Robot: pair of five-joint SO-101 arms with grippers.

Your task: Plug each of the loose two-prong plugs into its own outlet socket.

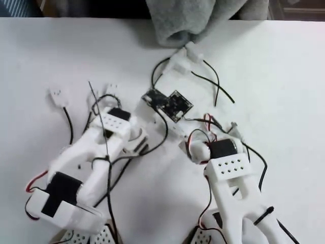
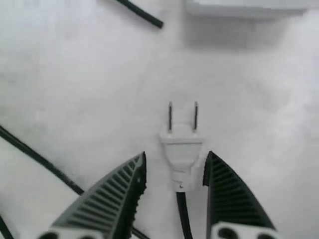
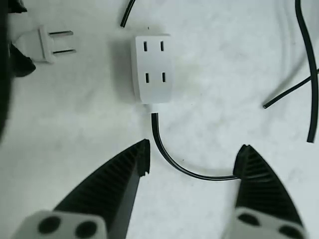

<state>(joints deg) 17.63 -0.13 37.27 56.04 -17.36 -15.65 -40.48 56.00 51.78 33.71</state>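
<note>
**Item 1.** White two-prong plug on black cord (image 2: pixel 181 147): lying flat on the white table (image 2: pixel 75 99), near the white plastic outlet block with two slot pairs (image 3: pixel 152 67) but apart from it, prongs pointing toward it.

**Item 2.** Left gripper (image 2: pixel 174 162): jaws standing partly open, straddling the plug's body without clamping it, probably lining up a grasp.

**Item 3.** Right gripper (image 3: pixel 194 154): jaws gaping wide and holding nothing, hovering over the block's curving black cord (image 3: pixel 164 154), probably waiting to steady the block.

**Clearance.** Bare table is lying between prongs and block. The slots are facing upward, so the plug likely needs lifting and tipping. Loose black wires (image 3: pixel 309 69) are lying beyond the block, clear of the approach.
</note>
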